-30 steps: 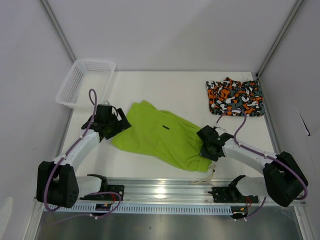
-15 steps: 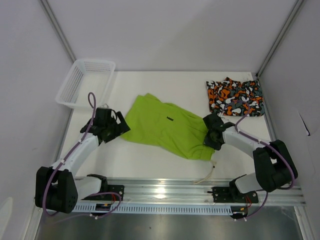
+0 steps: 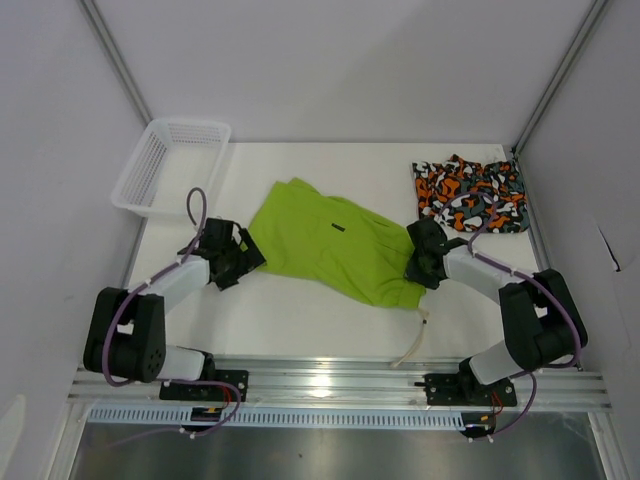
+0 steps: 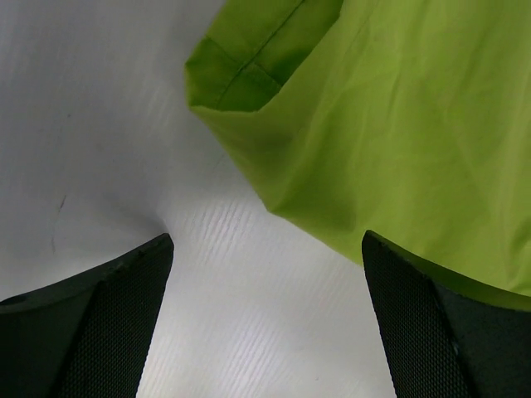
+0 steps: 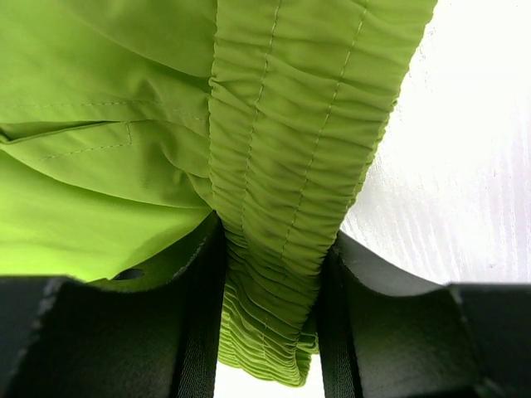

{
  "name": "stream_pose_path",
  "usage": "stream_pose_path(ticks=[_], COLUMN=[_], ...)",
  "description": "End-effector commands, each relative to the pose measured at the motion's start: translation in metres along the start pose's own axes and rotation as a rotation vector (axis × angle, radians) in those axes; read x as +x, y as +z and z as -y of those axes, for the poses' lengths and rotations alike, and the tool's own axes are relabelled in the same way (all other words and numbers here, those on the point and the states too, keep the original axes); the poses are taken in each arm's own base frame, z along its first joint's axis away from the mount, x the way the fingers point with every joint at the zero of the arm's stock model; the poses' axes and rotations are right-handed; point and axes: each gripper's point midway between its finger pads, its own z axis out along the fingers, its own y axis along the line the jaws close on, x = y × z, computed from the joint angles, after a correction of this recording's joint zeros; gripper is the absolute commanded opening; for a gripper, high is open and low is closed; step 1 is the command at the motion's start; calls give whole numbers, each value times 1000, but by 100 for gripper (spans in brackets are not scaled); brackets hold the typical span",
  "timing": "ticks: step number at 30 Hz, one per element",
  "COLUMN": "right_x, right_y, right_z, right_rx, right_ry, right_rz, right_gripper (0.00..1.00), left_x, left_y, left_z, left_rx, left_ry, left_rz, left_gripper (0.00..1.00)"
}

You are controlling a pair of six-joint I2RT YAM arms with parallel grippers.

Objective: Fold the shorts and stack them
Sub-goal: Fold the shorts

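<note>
The lime green shorts [image 3: 330, 245] lie spread across the middle of the table, their white drawstring [image 3: 418, 335] trailing toward the near edge. My right gripper [image 3: 420, 268] is shut on their gathered elastic waistband [image 5: 282, 207] at the right end. My left gripper [image 3: 240, 262] stands open just off the left hem [image 4: 249, 75], with bare table between its fingers [image 4: 108, 323]. The camo shorts [image 3: 470, 193], orange, black, grey and white, lie folded at the back right corner.
A white mesh basket [image 3: 170, 165] stands at the back left corner. White walls with metal posts close in both sides. A metal rail [image 3: 330, 385] runs along the near edge.
My right gripper has pulled the waistband back, dragging the green shorts away from the near edge. My left gripper has come down nearer the table.
</note>
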Motion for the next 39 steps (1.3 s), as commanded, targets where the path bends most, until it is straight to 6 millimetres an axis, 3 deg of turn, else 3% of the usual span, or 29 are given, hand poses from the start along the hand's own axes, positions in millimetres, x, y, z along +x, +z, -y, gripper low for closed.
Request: stream_pose_path(ticks=[1, 8, 11, 13, 15, 19, 26, 33, 37, 38, 39], right_x=[5, 14, 18, 17, 20, 25, 32, 48, 54, 55, 56], right_y=[-3, -6, -7, -9, -10, -14, -15, -18, -24, -25, -26], right_z=[0, 4, 7, 6, 8, 16, 31, 17, 6, 5, 3], right_rx=[-39, -64, -68, -80, -81, -64, -43, -91, -129, -134, -139], right_ry=[-17, -24, -28, -25, -26, -29, 10, -30, -21, -16, -17], right_rz=[2, -6, -12, -7, -11, -16, -11, -43, -50, -53, -55], right_gripper=[24, 24, 24, 23, 23, 22, 23, 25, 29, 31, 38], left_x=[-23, -51, -56, -59, -59, -67, -91, -99, -90, -83, -80], left_y=[15, 22, 23, 24, 27, 26, -3, -12, -18, -17, -19], left_z=[18, 21, 21, 22, 16, 16, -5, 0, 5, 5, 5], left_rx=[69, 64, 60, 62, 48, 51, -42, -31, 20, 32, 39], left_ry=[-104, -212, -221, -223, -233, -219, -176, -107, -71, -68, -73], left_rz=[89, 191, 211, 214, 210, 231, 387, 410, 384, 365, 358], left_gripper=[98, 88, 72, 39, 0, 0, 0, 2, 58, 80, 87])
